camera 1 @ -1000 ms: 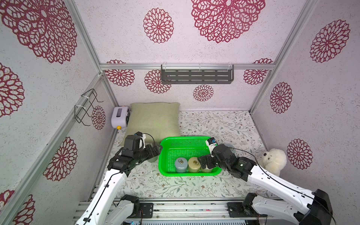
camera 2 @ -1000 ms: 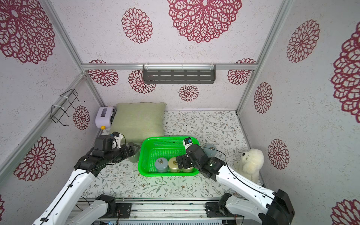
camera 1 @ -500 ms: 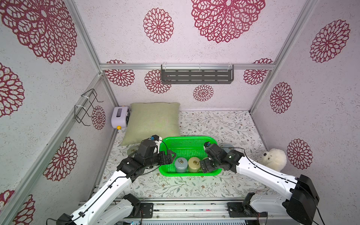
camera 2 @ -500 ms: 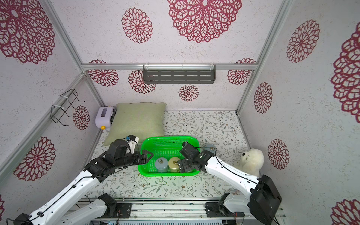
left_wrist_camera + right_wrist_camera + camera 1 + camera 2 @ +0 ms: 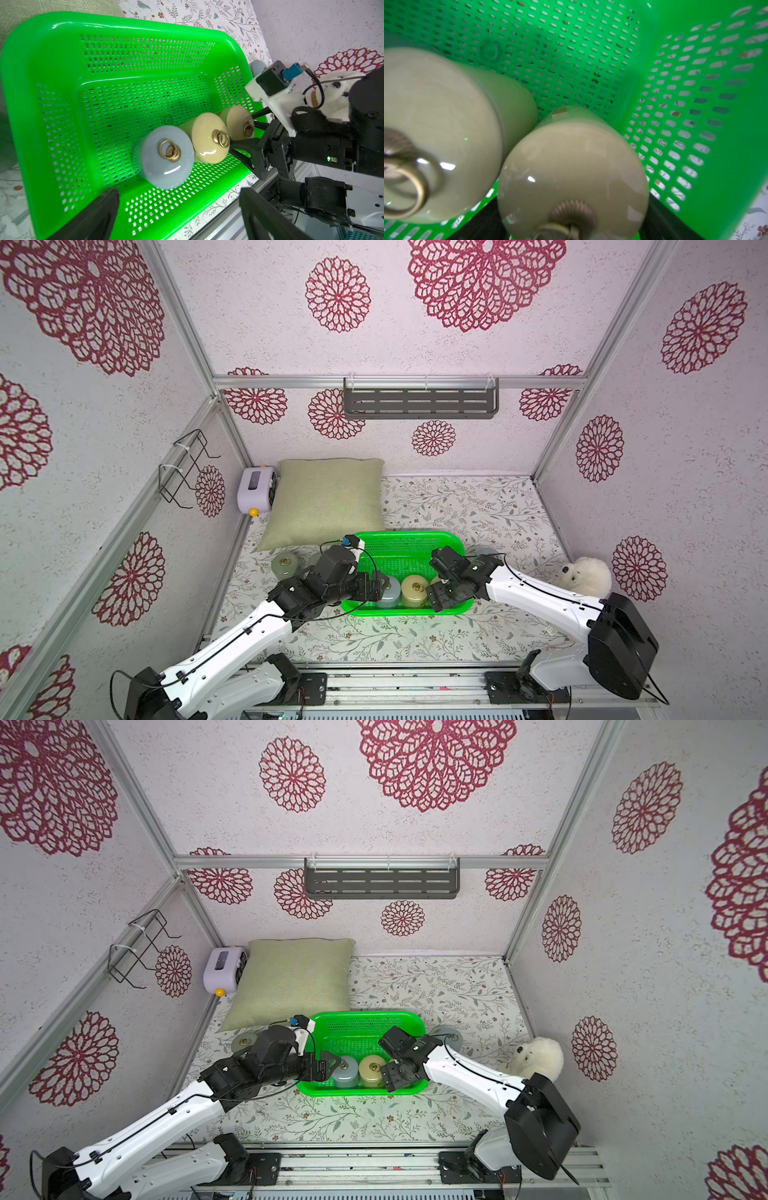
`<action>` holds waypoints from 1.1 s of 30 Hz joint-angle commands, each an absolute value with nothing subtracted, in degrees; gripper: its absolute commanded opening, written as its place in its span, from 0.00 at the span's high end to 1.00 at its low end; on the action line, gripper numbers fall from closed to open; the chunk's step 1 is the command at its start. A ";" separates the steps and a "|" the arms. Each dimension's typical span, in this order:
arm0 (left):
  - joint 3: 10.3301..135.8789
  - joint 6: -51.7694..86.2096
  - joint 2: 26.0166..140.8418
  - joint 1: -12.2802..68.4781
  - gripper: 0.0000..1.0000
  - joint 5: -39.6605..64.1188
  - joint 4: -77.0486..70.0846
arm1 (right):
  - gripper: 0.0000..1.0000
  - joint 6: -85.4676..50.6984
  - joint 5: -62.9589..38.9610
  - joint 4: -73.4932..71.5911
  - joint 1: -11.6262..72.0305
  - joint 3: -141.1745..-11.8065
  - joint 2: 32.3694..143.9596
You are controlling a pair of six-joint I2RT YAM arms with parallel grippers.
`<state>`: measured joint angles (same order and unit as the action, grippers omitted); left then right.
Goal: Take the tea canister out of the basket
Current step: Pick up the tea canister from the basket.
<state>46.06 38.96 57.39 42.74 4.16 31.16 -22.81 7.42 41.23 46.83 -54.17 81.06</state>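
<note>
Our right gripper (image 5: 243,127) straddles the beige canister (image 5: 571,162) in the basket's (image 5: 52,52) near right corner, grip unclear. The yellow canister (image 5: 207,141) crowds it. Our left gripper (image 5: 178,195) gapes wide.

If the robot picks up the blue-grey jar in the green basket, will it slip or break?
The blue-grey tea canister looks glazed and shiny, so it's probably slippery, and might chip if dropped. It's round, so on its side it would likely roll; standing in the basket it seems steady. Pulling the brass ring might only open it.
</note>
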 commanded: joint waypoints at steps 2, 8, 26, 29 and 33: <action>46.08 37.85 56.88 43.85 0.03 2.70 29.54 | 0.09 -20.80 7.20 40.57 45.01 -55.99 83.53; 45.79 37.94 56.34 44.03 0.03 2.05 29.64 | 0.08 -19.31 5.49 38.33 43.78 -55.93 86.31; 44.83 38.08 54.35 44.33 0.03 0.56 29.53 | 0.35 -18.70 5.28 39.49 42.89 -56.53 87.43; 44.66 38.26 53.90 44.38 0.03 0.40 29.54 | 0.37 -19.23 5.68 40.71 42.89 -57.62 86.20; 44.44 38.39 53.27 44.47 0.03 0.18 29.23 | 0.35 -19.86 7.18 41.89 42.55 -58.90 84.03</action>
